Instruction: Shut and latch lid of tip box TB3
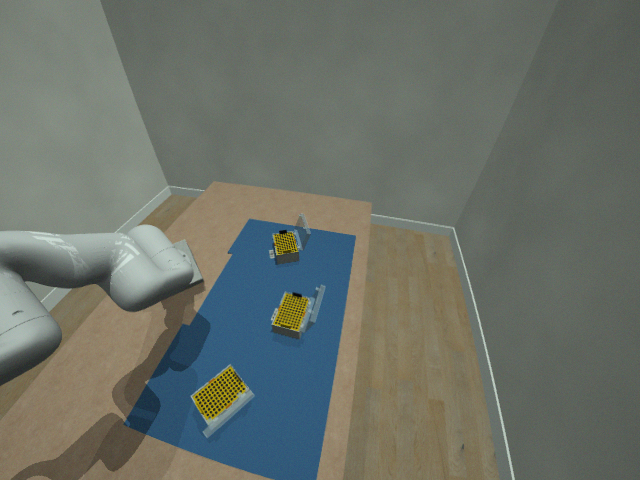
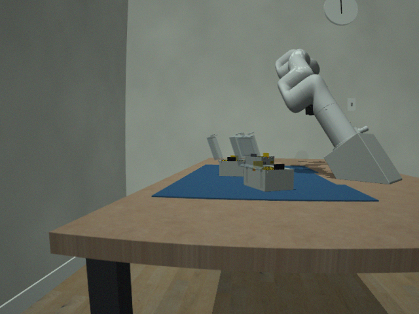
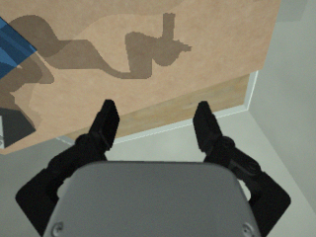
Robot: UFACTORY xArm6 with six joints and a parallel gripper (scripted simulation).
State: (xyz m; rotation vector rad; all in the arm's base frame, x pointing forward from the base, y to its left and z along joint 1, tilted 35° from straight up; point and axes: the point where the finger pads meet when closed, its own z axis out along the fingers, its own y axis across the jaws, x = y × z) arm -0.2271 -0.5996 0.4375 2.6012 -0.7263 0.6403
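Fingers of the gripper [image 3: 156, 120] stand spread as wide as they go, with nothing between them and nothing touched; the wrist view shows them hanging high above the bench [image 3: 197, 44], near its edge and off the blue mat [image 3: 15, 46], which shows only as a corner.

Three tip boxes stand in a row on the mat [image 1: 320, 289], each with a yellow insert dotted with dark holes and a pale lid raised at the side away from the arm's base. Counting along the mat from its corner nearest the top camera: the near box [image 1: 221, 393] sits skewed to the mat's edges, the middle box [image 1: 292, 313] stands further in, and the far box [image 1: 285, 246] is close to the mat's far end. All three lids are open.

Which one is TB3 cannot be told: the stickers are too small to read, and no label tape is legible. In the exterior view the boxes overlap and partly hide each other. The arm [image 1: 103, 263] reaches up off the base [image 2: 382, 169], beside the mat, and is cut off by the top view's left edge.
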